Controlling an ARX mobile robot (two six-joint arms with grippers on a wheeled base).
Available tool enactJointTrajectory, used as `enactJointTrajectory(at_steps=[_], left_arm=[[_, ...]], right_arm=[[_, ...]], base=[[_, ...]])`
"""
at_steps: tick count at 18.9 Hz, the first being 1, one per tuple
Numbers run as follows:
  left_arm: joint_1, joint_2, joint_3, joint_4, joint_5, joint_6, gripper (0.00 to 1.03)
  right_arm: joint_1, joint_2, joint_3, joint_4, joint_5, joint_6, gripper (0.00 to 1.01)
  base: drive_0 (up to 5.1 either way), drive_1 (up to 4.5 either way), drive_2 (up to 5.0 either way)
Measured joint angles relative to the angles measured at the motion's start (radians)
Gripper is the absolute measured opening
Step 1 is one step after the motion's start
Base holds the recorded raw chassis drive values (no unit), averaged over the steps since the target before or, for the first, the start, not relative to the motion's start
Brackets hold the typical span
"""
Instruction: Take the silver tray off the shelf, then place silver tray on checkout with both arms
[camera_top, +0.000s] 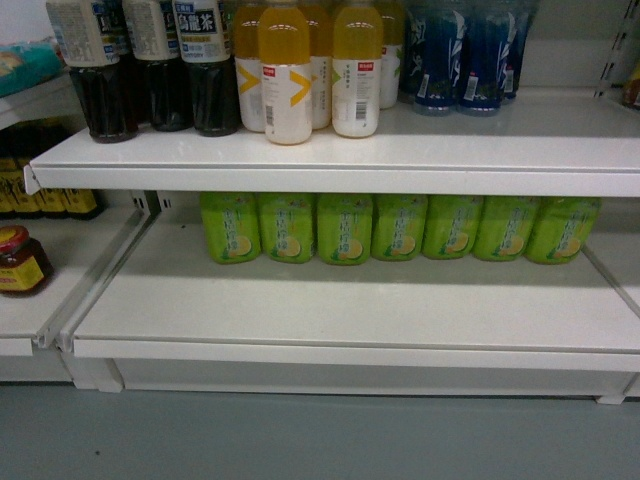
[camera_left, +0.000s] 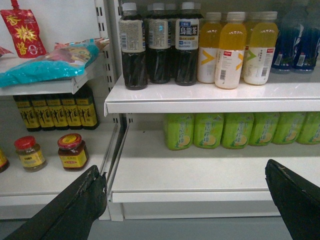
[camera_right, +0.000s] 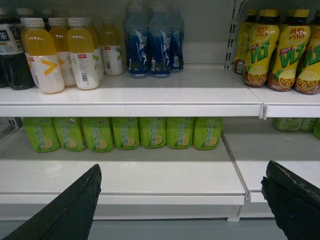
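Both pincers are spread wide and hold nothing. The left pincer (camera_left: 185, 200) hangs in front of the lower shelf (camera_left: 200, 175), its two black fingers (camera_left: 75, 205) apart at the bottom of its wrist view. Beyond it stands a row of green bottles (camera_left: 240, 130), with dark tea bottles (camera_left: 157, 45) on the board above. The right pincer (camera_right: 185, 200) faces the same shelf from the same low height. No tray shows in any view, so I cannot tell where it is.
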Motion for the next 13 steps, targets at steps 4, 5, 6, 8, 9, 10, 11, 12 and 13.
enactJointTrajectory(at_steps=[4, 5, 6, 8, 9, 10, 11, 12, 13], left_arm=[[0.0, 0.0, 0.0, 0.0, 0.0, 0.0, 0.98], [0.0, 0.0, 0.0, 0.0, 0.0, 0.0, 0.98], [0.0, 0.0, 0.0, 0.0, 0.0, 0.0, 0.98], [0.0, 0.0, 0.0, 0.0, 0.0, 0.0, 0.98], [0.0, 0.0, 0.0, 0.0, 0.0, 0.0, 0.98], [0.0, 0.0, 0.0, 0.0, 0.0, 0.0, 0.98], [0.0, 0.0, 0.0, 0.0, 0.0, 0.0, 0.98], [0.0, 0.0, 0.0, 0.0, 0.0, 0.0, 0.98], [0.0, 0.0, 0.0, 0.0, 0.0, 0.0, 0.98]], right_arm=[[0.0, 0.0, 0.0, 0.0, 0.0, 0.0, 0.98], [0.0, 0.0, 0.0, 0.0, 0.0, 0.0, 0.98], [0.0, 0.0, 0.0, 0.0, 0.0, 0.0, 0.98], [0.0, 0.0, 0.0, 0.0, 0.0, 0.0, 0.98], [0.0, 0.0, 0.0, 0.0, 0.0, 0.0, 0.98], [0.0, 0.0, 0.0, 0.0, 0.0, 0.0, 0.98], [0.0, 0.0, 0.0, 0.0, 0.0, 0.0, 0.98], [0.0, 0.0, 0.0, 0.0, 0.0, 0.0, 0.98], [0.0, 0.0, 0.0, 0.0, 0.0, 0.0, 0.98]], base=[[0.0, 0.0, 0.0], [0.0, 0.0, 0.0], [0.0, 0.0, 0.0], [0.0, 0.0, 0.0], [0.0, 0.0, 0.0], [0.0, 0.0, 0.0], [0.0, 0.0, 0.0], [0.0, 0.0, 0.0], [0.0, 0.0, 0.0]])
